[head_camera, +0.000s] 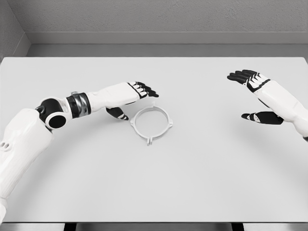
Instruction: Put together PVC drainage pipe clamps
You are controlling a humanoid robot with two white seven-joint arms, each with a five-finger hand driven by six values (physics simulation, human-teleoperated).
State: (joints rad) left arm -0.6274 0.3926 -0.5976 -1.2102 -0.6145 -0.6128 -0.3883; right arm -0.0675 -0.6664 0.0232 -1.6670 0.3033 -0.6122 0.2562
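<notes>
A white ring-shaped pipe clamp (151,123) lies flat on the table (202,173) near the middle, with small lugs around its rim. My left hand (132,98) hovers just left of and above the clamp's upper left rim. Its fingers (146,89) are stretched out, its thumb (118,114) points down beside the ring, and it holds nothing. My right hand (250,94) floats over the table's right side, far from the clamp. That hand's fingers (243,75) are spread, its thumb (260,117) is apart, and it is empty too.
The light grey table fills most of the view, with its far edge (154,57) against a grey wall and its near edge (154,222) at the bottom. Nothing but the clamp rests on it.
</notes>
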